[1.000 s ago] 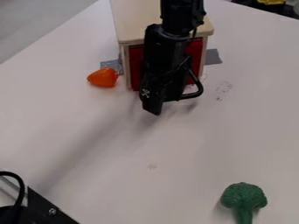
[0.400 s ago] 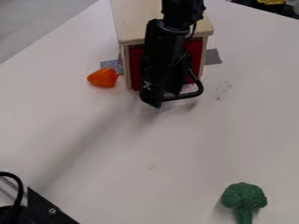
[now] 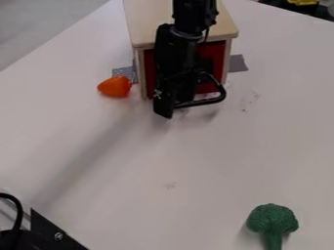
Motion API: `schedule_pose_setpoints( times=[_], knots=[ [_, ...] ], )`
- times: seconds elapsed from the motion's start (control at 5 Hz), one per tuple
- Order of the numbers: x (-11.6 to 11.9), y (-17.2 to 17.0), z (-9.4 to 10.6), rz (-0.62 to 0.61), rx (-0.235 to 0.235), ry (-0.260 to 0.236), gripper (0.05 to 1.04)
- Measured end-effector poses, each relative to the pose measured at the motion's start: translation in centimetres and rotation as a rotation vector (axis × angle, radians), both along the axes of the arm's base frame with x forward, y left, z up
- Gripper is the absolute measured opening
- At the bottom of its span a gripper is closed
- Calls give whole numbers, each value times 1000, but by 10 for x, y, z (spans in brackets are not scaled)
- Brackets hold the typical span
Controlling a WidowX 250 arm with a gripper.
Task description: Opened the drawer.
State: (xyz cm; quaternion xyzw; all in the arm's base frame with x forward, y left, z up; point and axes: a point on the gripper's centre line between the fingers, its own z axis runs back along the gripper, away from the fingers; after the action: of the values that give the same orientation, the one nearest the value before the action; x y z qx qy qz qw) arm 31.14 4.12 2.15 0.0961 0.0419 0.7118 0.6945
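Note:
In the camera view, the black gripper (image 3: 167, 102) hangs low in front of the wooden cabinet (image 3: 148, 29), near the left part of its face. The cabinet's drawer has a red front (image 3: 212, 53), set between the pale side walls and partly hidden behind the arm. A black loop-shaped handle (image 3: 214, 100) stands out in front of it, just right of the gripper and overlapping it in the picture. Whether gripper and handle touch, I cannot tell.
An orange toy (image 3: 115, 86) lies left of the cabinet, by grey tape (image 3: 124, 72). More tape (image 3: 238, 63) is at its right. A green toy broccoli (image 3: 272, 219) lies at the lower right. Black equipment (image 3: 49, 232) occupies the lower left corner of the table (image 3: 130, 171).
The gripper has shifted slightly left and up in the picture, uncovering more of the red front and the black handle. The cabinet and both toys have stayed put.

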Motion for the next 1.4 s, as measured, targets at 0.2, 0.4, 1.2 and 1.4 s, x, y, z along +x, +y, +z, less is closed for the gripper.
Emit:
schedule_pose_setpoints(
  times=[0.2,0.4,1.2,1.4],
  knots=[
    [-1,4,-5,-17,28,0,969],
    [-4,5,-7,-21,34,5,905],
    [-33,-9,-29,-96,94,-138,365],
    [-53,-20,-27,-111,65,-116,359]
  ],
)
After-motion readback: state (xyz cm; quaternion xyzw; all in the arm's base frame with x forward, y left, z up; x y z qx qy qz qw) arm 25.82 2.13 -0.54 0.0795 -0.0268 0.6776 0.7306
